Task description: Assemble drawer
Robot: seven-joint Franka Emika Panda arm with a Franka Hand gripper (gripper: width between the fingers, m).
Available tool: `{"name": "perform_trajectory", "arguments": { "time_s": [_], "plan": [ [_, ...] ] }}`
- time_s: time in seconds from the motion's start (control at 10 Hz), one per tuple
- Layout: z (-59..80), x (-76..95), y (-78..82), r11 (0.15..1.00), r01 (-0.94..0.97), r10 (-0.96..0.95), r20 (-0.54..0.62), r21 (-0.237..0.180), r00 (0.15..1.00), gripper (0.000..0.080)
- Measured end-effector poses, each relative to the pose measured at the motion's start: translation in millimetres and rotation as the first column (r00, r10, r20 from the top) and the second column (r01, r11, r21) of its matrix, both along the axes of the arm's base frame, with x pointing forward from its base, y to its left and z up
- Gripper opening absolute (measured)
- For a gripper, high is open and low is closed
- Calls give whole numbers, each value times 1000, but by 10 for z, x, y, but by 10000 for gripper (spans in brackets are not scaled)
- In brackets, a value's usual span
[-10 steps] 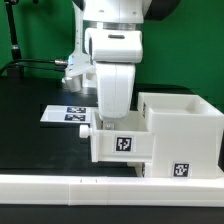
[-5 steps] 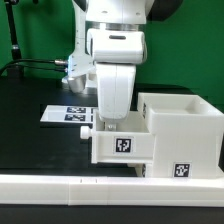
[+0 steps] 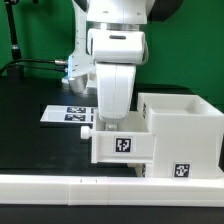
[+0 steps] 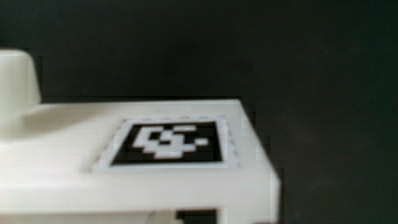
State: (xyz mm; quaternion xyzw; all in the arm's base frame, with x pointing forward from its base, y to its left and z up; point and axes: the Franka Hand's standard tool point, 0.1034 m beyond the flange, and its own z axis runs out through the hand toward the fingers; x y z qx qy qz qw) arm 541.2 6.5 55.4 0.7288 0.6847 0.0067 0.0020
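Along the front edge, the low white border wall [image 3: 110,185] is running across, and right behind it the matte white tagged plastic tray [image 3: 120,146] is sitting partly inside the large boxy white casing [image 3: 185,135]. Above the tray, the white robot gripper [image 3: 110,125] is hanging low, its jaws hidden, so I cannot tell their state. Farther back, the flat white marker board [image 3: 68,113] is lying on the black table [image 3: 40,140].

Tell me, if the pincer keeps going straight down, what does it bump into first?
Most likely the small white tray right under it, the one with the knob, pushed partway into the big casing. The pincer's tips are hidden behind the tray's front wall, so it may already be touching.
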Motion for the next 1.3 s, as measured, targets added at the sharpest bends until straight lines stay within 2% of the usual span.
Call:
{"name": "perform_trajectory", "arguments": {
  "time_s": [1.1, 1.2, 1.3],
  "plan": [
    [-13, -19, 85, 999, -30, 31, 34, -10, 999, 44],
    [-16, -20, 74, 1000, -28, 29, 34, -10, 999, 114],
    [-20, -22, 74, 1000, -28, 29, 33, -10, 999, 114]
  ]
}}
